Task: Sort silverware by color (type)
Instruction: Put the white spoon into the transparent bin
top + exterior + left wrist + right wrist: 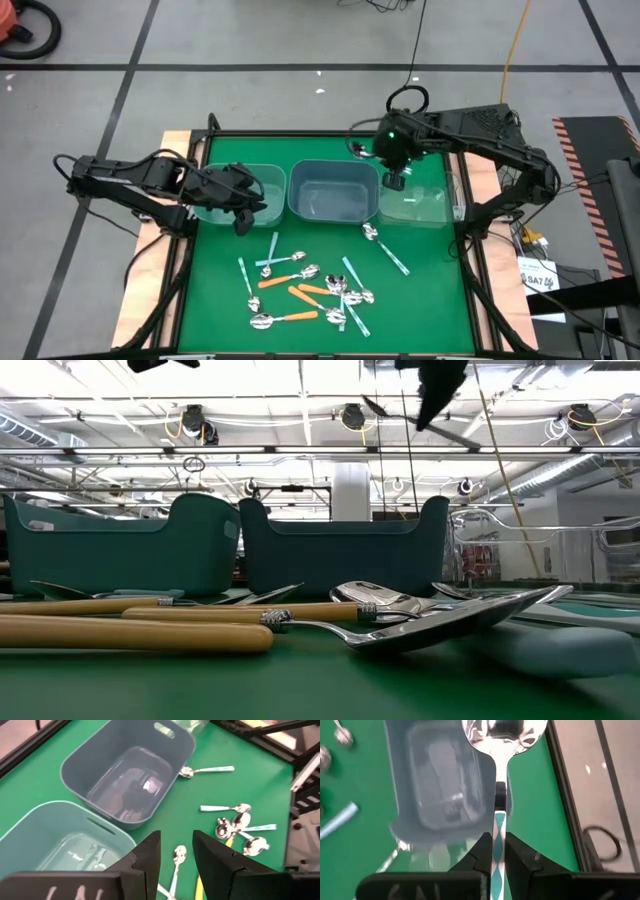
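Note:
Several spoons [305, 292] with orange, light blue and teal-green handles lie flat on the green mat; one more spoon [385, 246] lies apart near the clear bin. My right gripper [500, 842] is shut on a teal-patterned spoon [502, 732], high above the far edge of the middle bin [333, 190]. My left gripper [176, 852] hovers open over the near right corner of the light teal bin [232, 190], touching nothing. In the low view, orange-handled spoons [150, 622] fill the foreground. My right gripper pinches the spoon's patterned handle [500, 827] between its two fingers, the handle lying along them. The fingers slant down toward the table's left. The shiny bowl [502, 732] sticks out beyond the fingertips, and the spoon is lifted clear of the table and bins.
Three bins stand in a row across the far half of the mat: light teal on the left, blue-grey in the middle [125, 775], clear [420, 200] on the right. A black frame [470, 290] borders the mat. Bare green mat lies between the bins and the spoons.

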`<state>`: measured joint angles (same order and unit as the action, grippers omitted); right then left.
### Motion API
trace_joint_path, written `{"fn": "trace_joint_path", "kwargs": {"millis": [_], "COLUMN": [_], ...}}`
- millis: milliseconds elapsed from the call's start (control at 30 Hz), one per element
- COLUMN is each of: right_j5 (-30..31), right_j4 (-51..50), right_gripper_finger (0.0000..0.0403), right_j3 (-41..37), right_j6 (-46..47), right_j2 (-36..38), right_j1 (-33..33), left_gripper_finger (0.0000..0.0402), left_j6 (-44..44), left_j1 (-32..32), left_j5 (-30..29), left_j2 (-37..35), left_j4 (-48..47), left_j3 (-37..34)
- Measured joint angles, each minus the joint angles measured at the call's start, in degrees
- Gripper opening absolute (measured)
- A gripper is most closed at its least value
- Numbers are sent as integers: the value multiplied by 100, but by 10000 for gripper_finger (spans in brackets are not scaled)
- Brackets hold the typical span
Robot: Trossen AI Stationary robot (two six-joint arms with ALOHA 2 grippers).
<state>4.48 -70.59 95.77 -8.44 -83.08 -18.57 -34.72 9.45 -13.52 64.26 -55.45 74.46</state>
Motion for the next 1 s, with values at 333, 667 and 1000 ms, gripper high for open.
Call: {"fn": "trace_joint_path", "kwargs": {"millis": [333, 667, 1000], "right_j5": [-447, -469, -474], "right_j4": [-425, -9, -119], "right_gripper_finger": [23, 23, 23], "right_j3": [-293, -1646, -2949], "right_j6": [-363, 313, 591], "right_j2": [-13, 767, 1426], "right_j1": [-511, -648, -646], "left_gripper_finger": [120, 120, 120], "left_j6": [-313, -562, 352], "left_j1": [-15, 33, -118], "left_j5": [-25, -2, 248], "left_j2": [257, 497, 793], "left_j4": [-103, 6, 55], "left_j3": [2, 0, 0]}}
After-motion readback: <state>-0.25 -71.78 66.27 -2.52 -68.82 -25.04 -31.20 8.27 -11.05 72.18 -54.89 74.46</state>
